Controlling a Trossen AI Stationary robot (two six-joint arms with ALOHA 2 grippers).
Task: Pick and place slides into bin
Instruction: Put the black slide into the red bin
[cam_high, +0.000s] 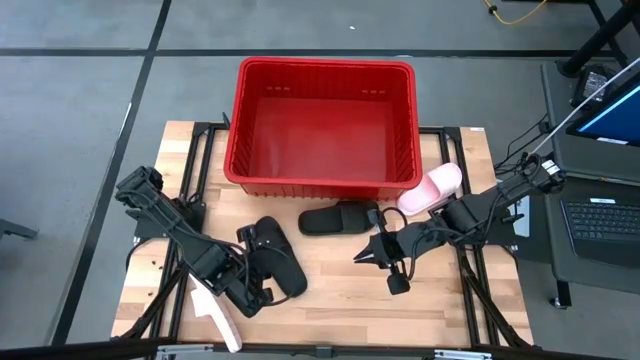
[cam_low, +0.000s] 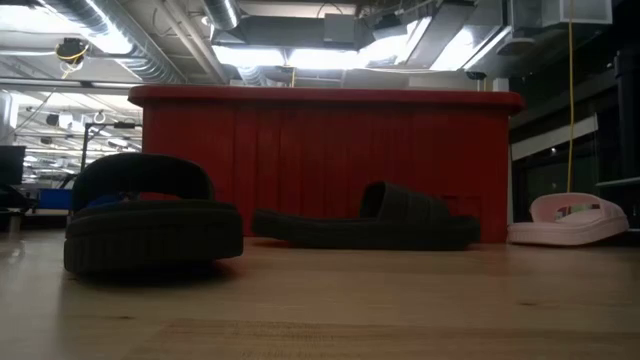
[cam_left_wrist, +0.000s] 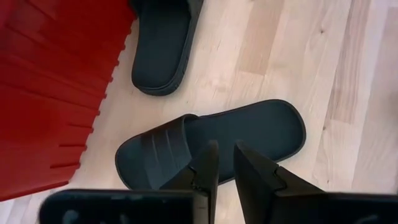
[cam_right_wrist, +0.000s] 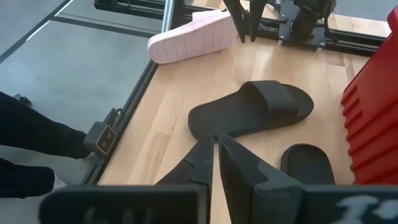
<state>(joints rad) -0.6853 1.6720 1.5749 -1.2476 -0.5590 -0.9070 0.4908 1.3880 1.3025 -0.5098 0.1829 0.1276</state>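
The red bin (cam_high: 322, 125) stands at the table's far middle. One black slide (cam_high: 338, 220) lies just in front of it. The other black slide (cam_high: 277, 256) lies flat on its sole nearer the left; it also shows in the left wrist view (cam_left_wrist: 211, 143). One pink slide (cam_high: 432, 190) rests by the bin's right corner. The other pink slide (cam_high: 215, 315) lies on its side at the near left edge. My left gripper (cam_high: 258, 292) hovers shut by the near black slide's side, touching nothing. My right gripper (cam_high: 358, 258) is shut and empty, right of both black slides.
Bare wood lies between the two grippers and along the near edge. Black frame rails (cam_high: 200, 140) flank the bin. A laptop (cam_high: 605, 220) sits on a side stand off the table's right. A dark shape (cam_right_wrist: 31, 146) shows on the floor beyond the table's edge.
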